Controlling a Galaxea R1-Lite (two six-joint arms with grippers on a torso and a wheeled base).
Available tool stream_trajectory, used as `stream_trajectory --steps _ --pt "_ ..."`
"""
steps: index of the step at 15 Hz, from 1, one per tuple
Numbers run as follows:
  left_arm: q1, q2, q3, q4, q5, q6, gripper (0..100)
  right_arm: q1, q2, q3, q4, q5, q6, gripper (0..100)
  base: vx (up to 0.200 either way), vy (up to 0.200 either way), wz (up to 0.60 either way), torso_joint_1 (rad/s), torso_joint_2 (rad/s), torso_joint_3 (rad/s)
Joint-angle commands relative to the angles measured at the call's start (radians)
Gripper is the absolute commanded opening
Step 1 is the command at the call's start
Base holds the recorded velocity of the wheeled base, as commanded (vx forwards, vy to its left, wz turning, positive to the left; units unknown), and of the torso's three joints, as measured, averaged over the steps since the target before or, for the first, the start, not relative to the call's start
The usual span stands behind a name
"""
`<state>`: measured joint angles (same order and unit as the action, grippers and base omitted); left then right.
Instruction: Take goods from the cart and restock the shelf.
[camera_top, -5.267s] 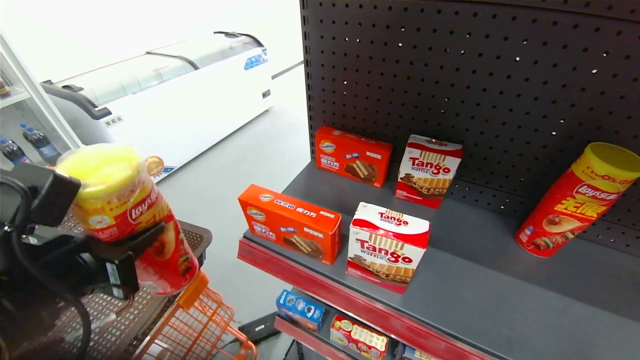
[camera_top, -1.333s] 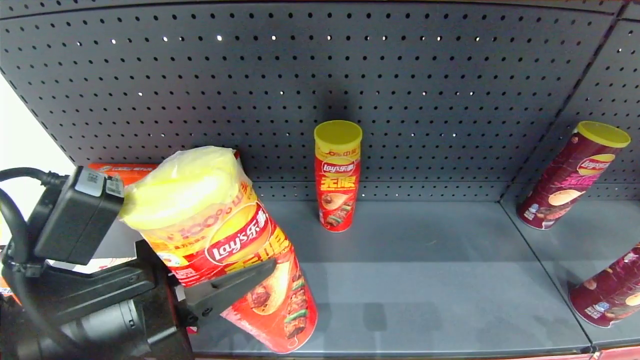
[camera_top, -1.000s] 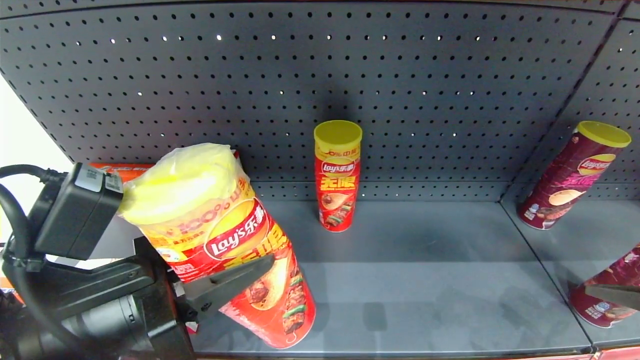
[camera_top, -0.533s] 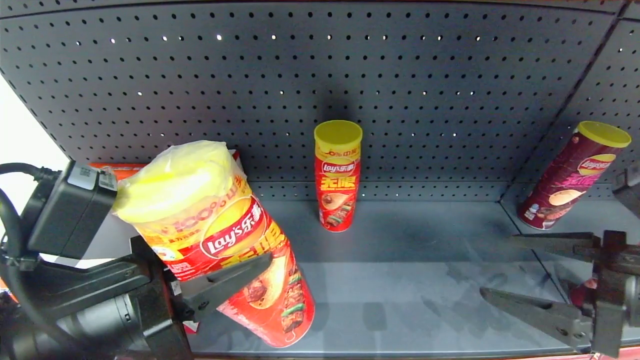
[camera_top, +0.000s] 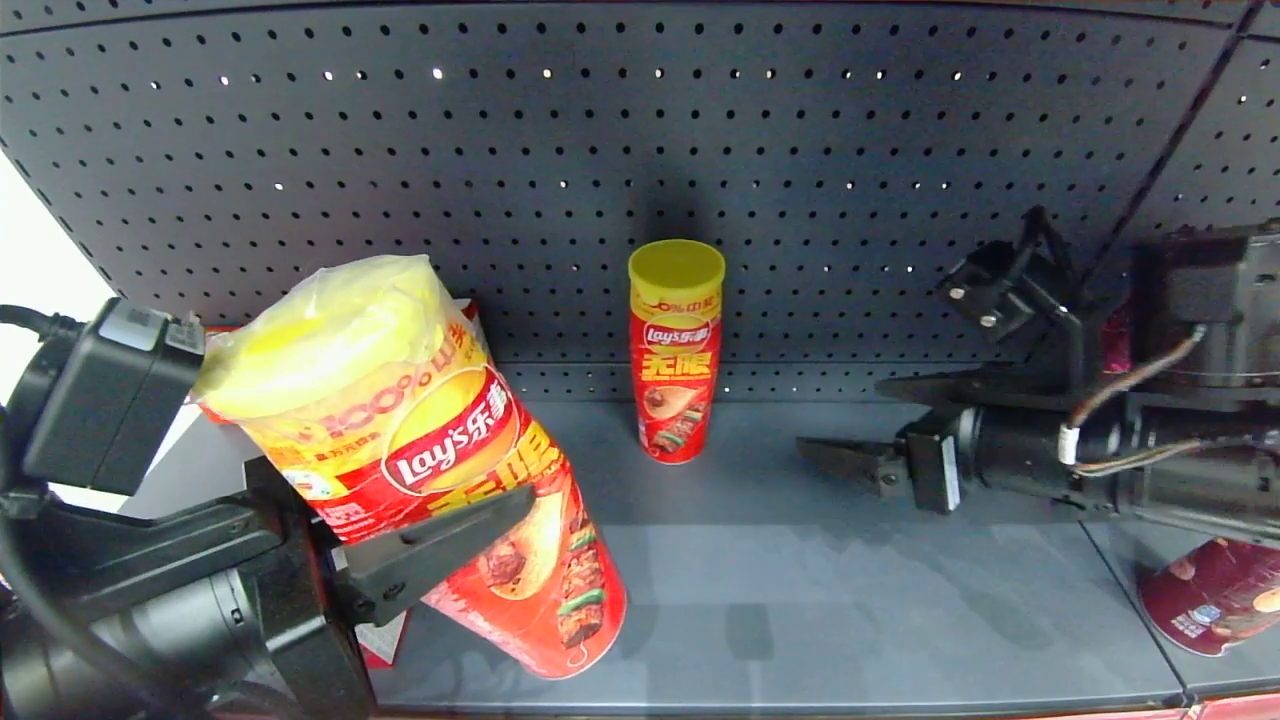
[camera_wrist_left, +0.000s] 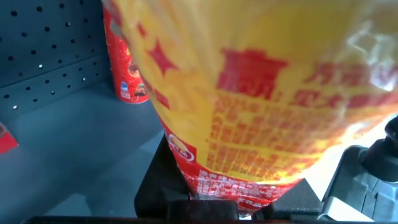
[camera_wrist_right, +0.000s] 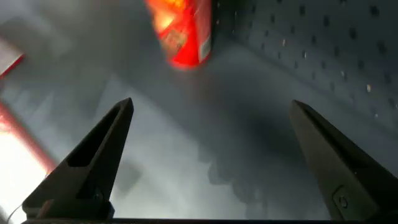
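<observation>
A big red and yellow chips can (camera_top: 440, 470), wrapped in clear plastic, tilts over the front left of the grey shelf (camera_top: 800, 600). My left gripper (camera_top: 450, 520) is shut on its middle; one finger (camera_top: 430, 555) crosses the front and the other is hidden behind. In the left wrist view the can (camera_wrist_left: 261, 93) is close up above the left gripper (camera_wrist_left: 217, 199). A smaller red chips can (camera_top: 676, 350) (camera_wrist_left: 124, 62) (camera_wrist_right: 183, 31) stands upright at the back centre. My right gripper (camera_top: 850, 425) (camera_wrist_right: 211, 104) hangs open over the shelf, to the right of the small can, holding nothing.
A dark pegboard wall (camera_top: 700, 150) backs the shelf. A maroon can (camera_top: 1215, 595) sits at the front right beyond a divider. An orange box edge (camera_top: 215, 330) shows behind the big can. Bare shelf lies between the big can and the right gripper.
The right arm has swung in from the right edge to the shelf's middle right, open, covering the maroon can at the back. The left gripper and big can shifted slightly left.
</observation>
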<state>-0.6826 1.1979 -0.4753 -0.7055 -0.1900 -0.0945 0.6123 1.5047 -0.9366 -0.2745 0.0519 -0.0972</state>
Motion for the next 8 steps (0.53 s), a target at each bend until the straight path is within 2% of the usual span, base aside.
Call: stream_trajectory --steps 1,3,4,6,8 --pt "0.0 0.003 -0.008 0.0 0.001 -0.001 0 -0.013 0.175 -0.08 -0.066 0.008 -0.004 100 0.0 0.0 0.0 0.0 0.0 0.0" --pt "0.0 0.006 -0.014 0.0 0.0 -0.004 0 -0.036 0.25 -0.133 -0.112 0.072 -0.032 100 0.0 0.0 0.0 0.0 0.0 0.0" --pt "-0.003 0.009 -0.023 0.0 -0.002 -0.019 0 -0.071 0.308 -0.163 -0.209 0.22 -0.095 100 0.0 0.0 0.0 0.0 0.0 0.0" --pt "-0.002 0.016 -0.032 0.0 -0.002 -0.019 0 -0.103 0.371 -0.225 -0.285 0.384 -0.131 100 0.0 0.0 0.0 0.0 0.0 0.0" --pt "-0.003 0.019 -0.037 0.0 -0.002 -0.019 0 -0.115 0.404 -0.277 -0.293 0.457 -0.137 100 0.0 0.0 0.0 0.0 0.0 0.0"
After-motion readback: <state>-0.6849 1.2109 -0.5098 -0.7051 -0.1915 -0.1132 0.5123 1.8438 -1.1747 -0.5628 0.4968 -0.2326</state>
